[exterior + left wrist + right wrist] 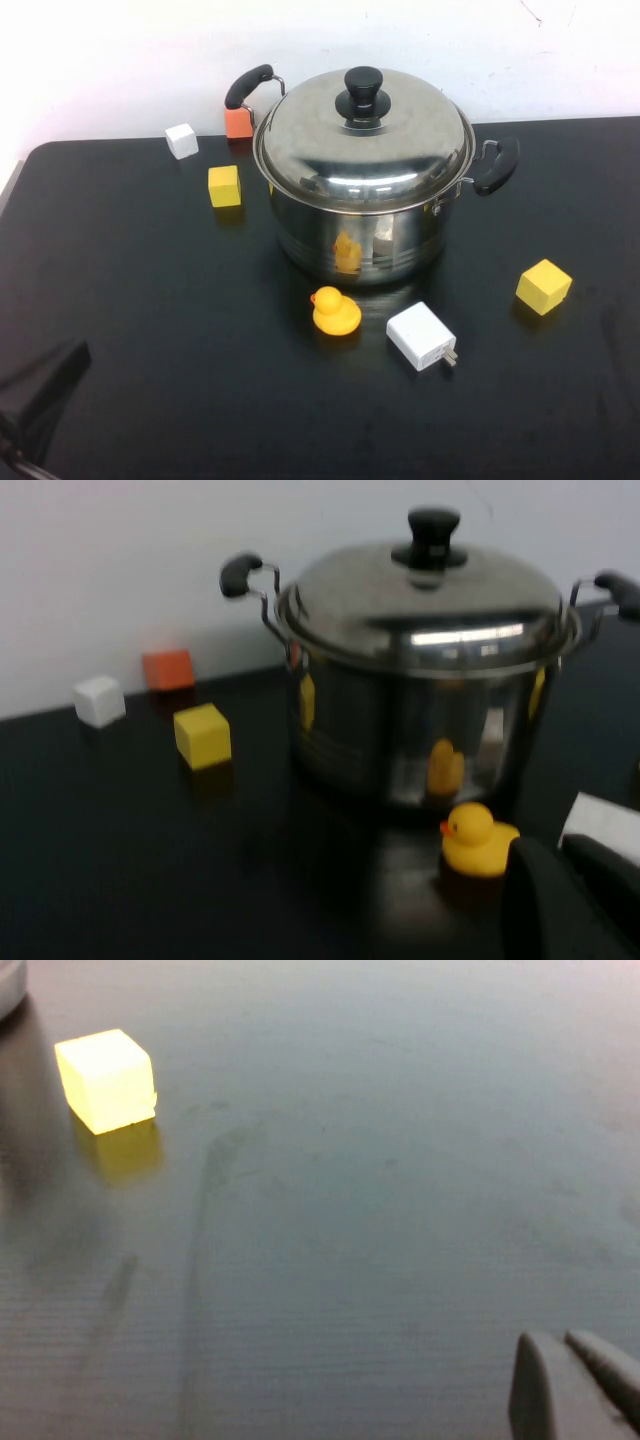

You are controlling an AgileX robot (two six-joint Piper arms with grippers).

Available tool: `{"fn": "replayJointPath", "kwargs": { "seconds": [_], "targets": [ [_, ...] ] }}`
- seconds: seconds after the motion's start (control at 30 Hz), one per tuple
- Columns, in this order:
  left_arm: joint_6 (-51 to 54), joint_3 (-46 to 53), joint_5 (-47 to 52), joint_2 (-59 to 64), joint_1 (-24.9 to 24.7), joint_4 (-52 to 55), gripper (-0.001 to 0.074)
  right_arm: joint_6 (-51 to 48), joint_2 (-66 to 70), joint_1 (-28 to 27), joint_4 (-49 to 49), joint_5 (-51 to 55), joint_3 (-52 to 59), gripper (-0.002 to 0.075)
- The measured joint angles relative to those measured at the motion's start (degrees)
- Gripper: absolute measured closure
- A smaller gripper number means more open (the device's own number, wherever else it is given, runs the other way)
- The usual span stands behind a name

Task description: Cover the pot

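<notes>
A black table (150, 380) set against a white wall carries everything here. The pot (365, 225) stands near the table's back middle, its two black handles out to the sides, and the domed lid (362, 135) with its black knob sits squarely on the rim — the cover looks already in place. Around it lie a rubber duck (335, 311) just in front, a white charger (421, 336) beside the duck, a yellow cube (224, 186) to the left, another yellow cube (543, 286) off to the right, a white cube (181, 140) and an orange cube (238, 122) near the wall.

The left gripper (575, 895) hangs high over the table's near left corner, well apart from the pot, its fingers together and holding nothing. The right gripper (575, 1390) hovers over bare table near the right-hand yellow cube; its fingers lie close together, empty.

The risk from here is small, I judge — a careless sweep of either arm could knock a handle and shift the lid off its seat, or scatter the duck and the charger.
</notes>
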Motion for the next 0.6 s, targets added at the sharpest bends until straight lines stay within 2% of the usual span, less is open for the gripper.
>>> {"fn": "replayJointPath", "kwargs": {
  "seconds": [0.6],
  "targets": [
    [-1.8, 2.9, -0.8, 0.0, 0.0, 0.0, 0.0735, 0.0, 0.0, 0.0, 0.0, 0.0, 0.0, 0.0728]
  ]
}}
